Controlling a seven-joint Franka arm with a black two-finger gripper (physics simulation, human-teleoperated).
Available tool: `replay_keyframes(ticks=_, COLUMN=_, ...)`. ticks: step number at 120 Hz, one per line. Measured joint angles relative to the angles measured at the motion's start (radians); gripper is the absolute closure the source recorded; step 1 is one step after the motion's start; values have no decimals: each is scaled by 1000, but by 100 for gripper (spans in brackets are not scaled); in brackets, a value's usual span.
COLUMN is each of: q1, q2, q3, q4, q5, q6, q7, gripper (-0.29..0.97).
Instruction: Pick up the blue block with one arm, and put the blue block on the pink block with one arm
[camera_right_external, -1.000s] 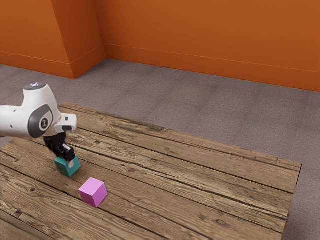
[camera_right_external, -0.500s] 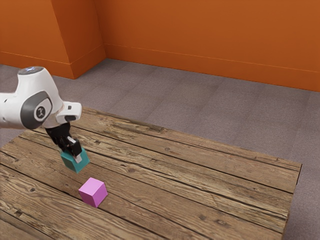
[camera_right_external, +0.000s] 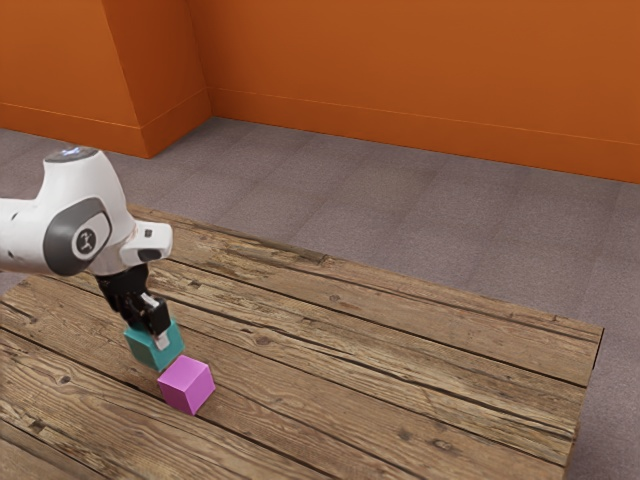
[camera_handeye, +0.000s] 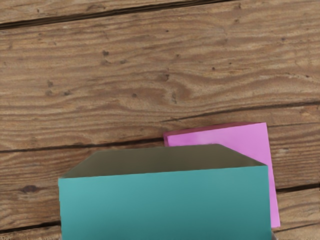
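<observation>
You see a table (camera_right_external: 400, 340) of rough, knotted wooden planks with dark gaps between them. Behind the table lies a grey carpeted floor (camera_right_external: 420, 205); beyond it stand orange walls (camera_right_external: 420, 60) with a matching skirting board (camera_right_external: 420, 132).

White rounded arm (camera_right_external: 35, 240) with a grey joint cap (camera_right_external: 80, 236) and black end effector (camera_right_external: 152, 335).

Open wood across table (camera_right_external: 400, 340) toward exterior view's right: wide passage. Lone obstacle on table: pink block (camera_right_external: 186, 385). Blue block (camera_right_external: 143, 350), clamped in claw (camera_right_external: 153, 335), hangs close beside it on exterior view's left, partly overlapping it in wrist view; contact unclear.
</observation>
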Motion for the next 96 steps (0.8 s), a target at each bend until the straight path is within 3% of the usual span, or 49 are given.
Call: replay_keyframes(ticks=96, q1=15, q2=0, q3=-95, q4=-9, q5=-71, q6=3, q7=-73, gripper=38)
